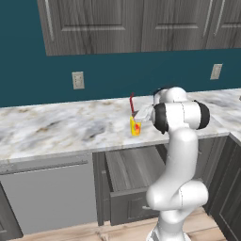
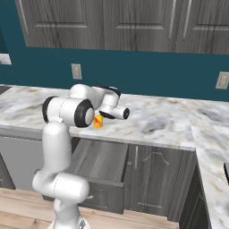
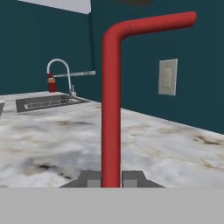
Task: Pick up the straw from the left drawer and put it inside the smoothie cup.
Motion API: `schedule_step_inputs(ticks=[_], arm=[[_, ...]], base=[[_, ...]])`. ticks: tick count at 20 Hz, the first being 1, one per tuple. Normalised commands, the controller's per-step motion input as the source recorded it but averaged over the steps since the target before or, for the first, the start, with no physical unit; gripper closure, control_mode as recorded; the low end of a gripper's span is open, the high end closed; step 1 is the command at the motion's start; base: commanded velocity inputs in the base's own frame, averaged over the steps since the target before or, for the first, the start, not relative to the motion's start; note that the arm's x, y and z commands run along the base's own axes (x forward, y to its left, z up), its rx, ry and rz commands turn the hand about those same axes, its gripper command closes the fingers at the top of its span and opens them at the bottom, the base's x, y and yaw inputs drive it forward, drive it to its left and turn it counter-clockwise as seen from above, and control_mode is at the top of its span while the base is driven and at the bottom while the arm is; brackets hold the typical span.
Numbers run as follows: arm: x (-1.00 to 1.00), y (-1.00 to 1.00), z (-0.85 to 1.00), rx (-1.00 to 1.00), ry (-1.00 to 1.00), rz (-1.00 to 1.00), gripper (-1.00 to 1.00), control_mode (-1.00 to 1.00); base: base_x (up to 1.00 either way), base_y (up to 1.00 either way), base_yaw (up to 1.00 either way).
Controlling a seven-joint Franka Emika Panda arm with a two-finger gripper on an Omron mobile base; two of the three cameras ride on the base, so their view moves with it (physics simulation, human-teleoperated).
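Clearly the gripper (image 3: 111,179) is clamped on the straw (image 3: 111,109): in the hand view the two finger tips press against the red stem from either side at 6 o'clock, and the stem rises upright between them to a bend whose short end points toward 2 o'clock. In the left base view the straw stands just above the smoothie cup (image 1: 135,127), its bent top at 12 o'clock from the cup; whether the lower end is already inside the rim I cannot tell. The cup sits on the marble counter (image 1: 56,127) near its front edge. At 6 o'clock below it, the left drawer (image 1: 134,169) stands pulled open. So the pickup looks done. What seems left is to lower the straw fully into the cup and let go.
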Motion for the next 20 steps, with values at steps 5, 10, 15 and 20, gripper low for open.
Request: schedule_step_inputs(ticks=[5,10,15,20], arm=[[-0.07,-0.17,0.00,0.00,-0.03,0.01,-1.00,-1.00],[-0.25,-0.15,0.01,0.00,-0.06,0.01,-1.00,-1.00],[-0.39,-0.10,0.11,0.00,-0.09,0.01,-1.00,-1.00],[-0.54,-0.06,0.28,0.00,-0.15,0.01,-1.00,-1.00]], base=[[0.00,0.00,0.00],[0.00,0.00,0.00],[0.00,0.00,0.00],[0.00,0.00,0.00]])
